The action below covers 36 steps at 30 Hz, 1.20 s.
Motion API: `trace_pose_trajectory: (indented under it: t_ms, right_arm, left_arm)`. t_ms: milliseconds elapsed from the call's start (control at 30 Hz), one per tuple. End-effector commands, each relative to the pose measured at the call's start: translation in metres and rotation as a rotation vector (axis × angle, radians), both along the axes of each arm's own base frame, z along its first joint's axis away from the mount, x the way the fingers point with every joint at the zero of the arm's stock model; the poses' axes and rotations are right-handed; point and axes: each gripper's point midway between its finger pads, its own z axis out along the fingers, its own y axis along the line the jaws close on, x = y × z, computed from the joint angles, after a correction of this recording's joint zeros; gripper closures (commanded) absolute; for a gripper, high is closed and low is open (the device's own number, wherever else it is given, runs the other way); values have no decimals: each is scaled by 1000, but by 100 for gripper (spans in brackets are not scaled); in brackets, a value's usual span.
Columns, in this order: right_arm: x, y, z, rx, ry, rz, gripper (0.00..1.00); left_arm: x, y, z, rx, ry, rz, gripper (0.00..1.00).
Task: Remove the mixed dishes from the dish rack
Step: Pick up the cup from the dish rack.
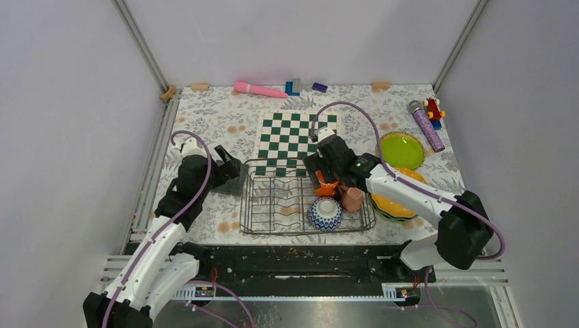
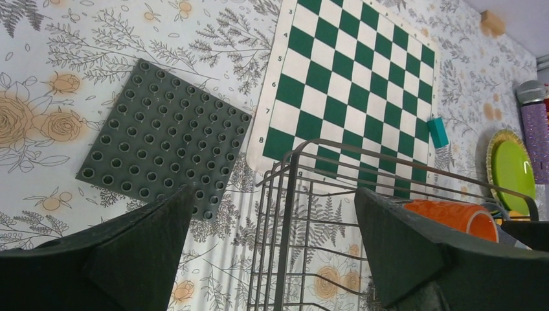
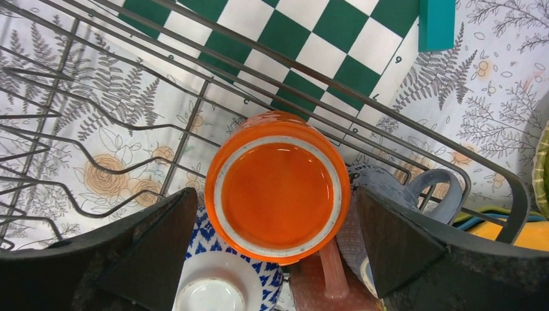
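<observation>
Gaping wide, the right end effector flanks the orange cup in the dish rack.

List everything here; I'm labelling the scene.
dish rack: 1, dark, table centre
orange cup: 1, orange, rack's far right
grey cup: 1, grey, beside it
mug: 1, pink, rack's right
bowl: 1, blue patterned, rack's near side
plates: 3, lime green far right; yellow on teal beside rack
chessboard: 1, green, behind rack
mat: 1, dark grey, rack's left
block: 1, teal, chessboard's right edge
toys: several, mixed, far edge
grippers: 2, black, open; left gripper by rack's left corner, right gripper astride orange cup
</observation>
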Motion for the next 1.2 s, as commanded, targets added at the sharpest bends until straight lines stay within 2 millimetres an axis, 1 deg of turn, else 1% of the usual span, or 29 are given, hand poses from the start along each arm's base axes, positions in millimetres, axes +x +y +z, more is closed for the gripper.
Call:
trace_pose_trajectory:
  t_ms: [0, 233, 500, 733, 967, 1167]
  right_arm:
    - [8, 3, 3, -14, -9, -43, 0]
    - [12, 10, -9, -19, 23, -55, 2]
    - [9, 6, -23, -47, 59, -79, 2]
    - [7, 3, -35, -89, 109, -106, 1]
    - [1, -5, -39, -130, 145, -132, 0]
    - [1, -2, -43, -133, 160, -123, 0]
  left_arm:
    - [6, -7, 4, -19, -25, -27, 1]
    - [5, -10, 0, -29, -14, -41, 1]
    - [4, -11, -5, -32, -4, -42, 1]
    - [3, -12, -4, -36, -6, -48, 1]
    - [2, -10, -6, -33, -4, -44, 1]
    - [2, -11, -6, -32, -3, -48, 1]
